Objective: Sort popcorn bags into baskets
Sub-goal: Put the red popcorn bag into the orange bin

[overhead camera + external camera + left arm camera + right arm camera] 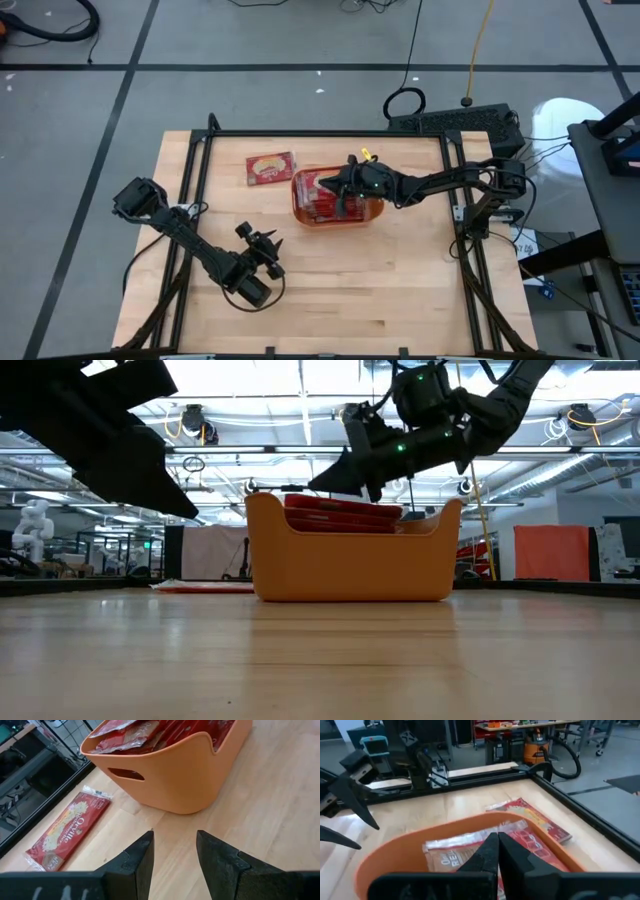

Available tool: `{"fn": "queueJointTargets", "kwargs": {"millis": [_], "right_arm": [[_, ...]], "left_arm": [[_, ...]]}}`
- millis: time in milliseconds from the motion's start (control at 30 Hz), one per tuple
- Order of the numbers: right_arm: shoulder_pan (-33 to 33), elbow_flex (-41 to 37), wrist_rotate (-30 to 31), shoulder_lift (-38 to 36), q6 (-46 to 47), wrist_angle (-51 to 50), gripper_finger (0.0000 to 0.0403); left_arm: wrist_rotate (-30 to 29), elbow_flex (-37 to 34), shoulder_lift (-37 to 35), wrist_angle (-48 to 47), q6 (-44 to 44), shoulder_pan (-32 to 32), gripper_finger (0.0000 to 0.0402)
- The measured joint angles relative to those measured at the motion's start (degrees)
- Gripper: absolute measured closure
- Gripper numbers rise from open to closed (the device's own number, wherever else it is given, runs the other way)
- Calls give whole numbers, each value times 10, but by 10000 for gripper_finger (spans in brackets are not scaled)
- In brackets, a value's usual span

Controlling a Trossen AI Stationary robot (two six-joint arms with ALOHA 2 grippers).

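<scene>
An orange bin (338, 216) stands at the middle of the table and holds several red popcorn packets (318, 200), stacked flat up to its rim (340, 512). One more red packet (270, 168) lies flat on the table just beyond the bin's left end. My right gripper (328, 183) hangs above the bin's left part, shut and empty (497, 847), clear of the packets in the low view (330, 478). My left gripper (262, 243) is open and empty above the table, near-left of the bin, pointing at it (175, 851).
A black frame (330, 134) runs around the work area on the wooden table. Bare wood (380, 290) lies in front of the bin. The loose packet also shows in the left wrist view (67, 832) and the right wrist view (535, 817).
</scene>
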Motion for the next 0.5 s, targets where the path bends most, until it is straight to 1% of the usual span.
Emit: {"fn": "queueJointTargets", "kwargs": {"millis": [200,500], "right_arm": [[0,0,15,15,3,-6,403],[0,2,14,62,3,29,403]], "left_arm": [[0,0,0,0,5,4,250],[0,0,0,-1,12,18,250]]}}
